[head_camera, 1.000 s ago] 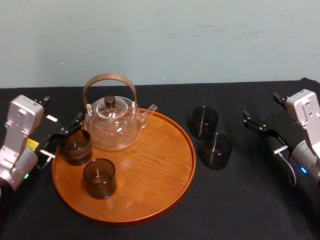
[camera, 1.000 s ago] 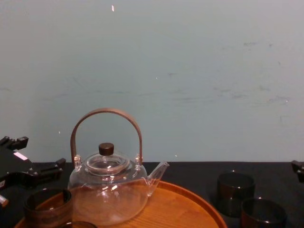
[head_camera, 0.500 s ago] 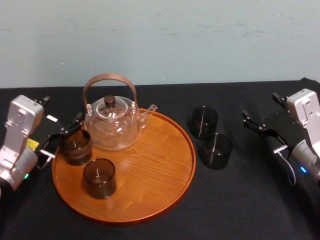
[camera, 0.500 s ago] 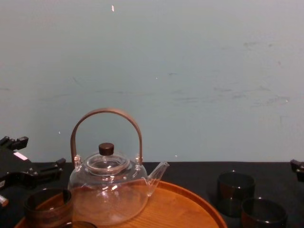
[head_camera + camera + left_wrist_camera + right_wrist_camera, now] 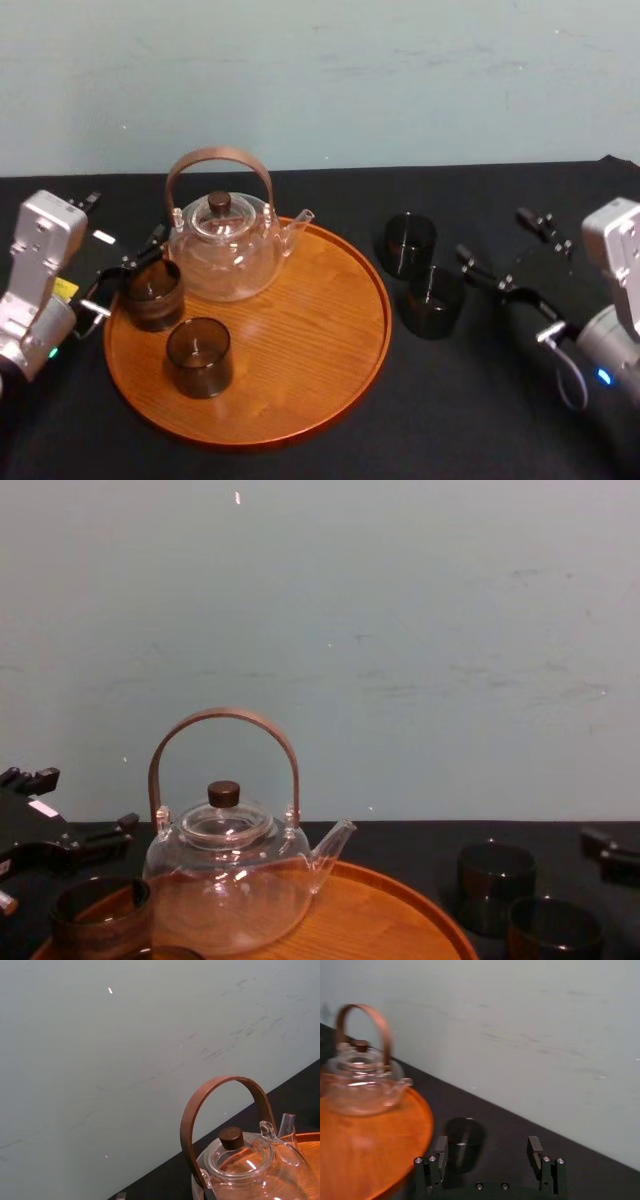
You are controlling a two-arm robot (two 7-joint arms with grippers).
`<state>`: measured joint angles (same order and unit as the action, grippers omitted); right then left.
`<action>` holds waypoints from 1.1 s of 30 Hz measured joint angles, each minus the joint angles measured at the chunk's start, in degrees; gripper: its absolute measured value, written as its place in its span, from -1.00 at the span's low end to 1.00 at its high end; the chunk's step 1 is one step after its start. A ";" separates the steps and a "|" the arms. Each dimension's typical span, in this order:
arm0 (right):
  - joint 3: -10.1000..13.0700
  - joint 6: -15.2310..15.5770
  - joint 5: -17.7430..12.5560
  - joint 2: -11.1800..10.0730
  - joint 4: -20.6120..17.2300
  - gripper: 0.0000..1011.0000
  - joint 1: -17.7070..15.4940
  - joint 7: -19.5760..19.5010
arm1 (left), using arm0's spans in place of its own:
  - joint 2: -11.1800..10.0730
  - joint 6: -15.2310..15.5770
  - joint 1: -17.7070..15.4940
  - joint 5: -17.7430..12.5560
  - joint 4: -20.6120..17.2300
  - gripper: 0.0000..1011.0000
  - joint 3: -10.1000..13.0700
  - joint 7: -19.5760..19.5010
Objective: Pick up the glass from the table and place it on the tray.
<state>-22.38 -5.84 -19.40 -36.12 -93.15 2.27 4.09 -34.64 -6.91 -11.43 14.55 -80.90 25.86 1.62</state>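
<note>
Robot's right claw (image 5: 492, 234), spread wide and holding nothing, hangs low over the matte black tabletop (image 5: 480, 400) at the scene's 3 o'clock side, its black fingers (image 5: 480, 268) pointing toward 9 o'clock. Just off the lower fingertip stands the near dark smoked-glass cup (image 5: 432, 300), upright and apart from the claw. The wide gap between the fingers looks set to take the cup's round wall from the side, which would explain the low, level approach.

In the right wrist view a dark cup (image 5: 464, 1136) sits ahead of the open fingers, closer to one finger than centred. Which of the two cups it is cannot be told. A small sideways correction appears needed before closing.

The far dark smoked-glass cup (image 5: 410, 243) stands just beside the near one, at its 11 o'clock. Both wait on the tabletop just outside the 3 o'clock rim of the large round orange-brown wooden tray (image 5: 300, 330).

On the tray, a clear glass teapot with an arched brown handle (image 5: 222, 245) occupies 11 o'clock. Two matching cups sit at 9 o'clock (image 5: 152, 293) and 7 o'clock (image 5: 198, 356), leaving the 3-to-5 o'clock half bare, the likely landing spot.

The left claw (image 5: 122, 275), fingers apart, hangs at the tray's 9 o'clock edge beside a cup. Whether it touches the cup cannot be told.
</note>
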 joint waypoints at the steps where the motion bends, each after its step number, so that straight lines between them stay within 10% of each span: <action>1: 0.04 0.13 -0.18 -0.10 -0.68 0.99 -0.57 0.24 | 0.00 0.00 0.00 0.00 0.00 0.98 0.00 0.00; 11: -0.24 1.77 -0.54 -0.64 -6.05 0.99 -6.50 2.44 | 0.00 0.00 0.00 0.00 0.00 0.98 0.00 0.00; 33: 3.44 4.54 -1.80 2.57 -2.42 0.99 -8.45 3.69 | 0.00 0.00 0.00 0.00 0.00 0.98 0.00 0.00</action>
<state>-18.94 -1.30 -21.20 -33.55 -95.57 -6.18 7.78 -34.64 -6.91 -11.43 14.55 -80.90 25.86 1.62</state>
